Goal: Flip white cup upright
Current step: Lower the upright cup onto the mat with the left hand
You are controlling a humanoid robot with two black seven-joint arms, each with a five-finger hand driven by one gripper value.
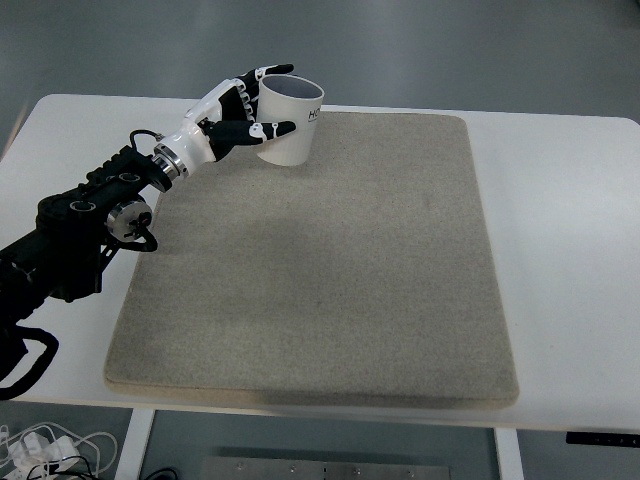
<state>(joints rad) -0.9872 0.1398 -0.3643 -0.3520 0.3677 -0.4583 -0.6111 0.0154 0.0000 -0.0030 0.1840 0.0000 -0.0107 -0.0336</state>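
Held mouth-up above the far corner of a grey mat [320, 270], the white cup [288, 122] was gripped by the left hand [240, 115], fingers wrapped around it.

White table [570, 250] on grey floor [420, 50]; beige mat [330, 270] covers tabletop; cables [45, 450] below left.

mat [330, 280] bare across centre, right and near edge; only obstruction: white cup [290, 122] in left hand [240, 112], far-left corner.

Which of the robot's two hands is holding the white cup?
The left robot hand, whose arm comes in from the picture's left; its fingers wrap the white cup. No right arm shows.
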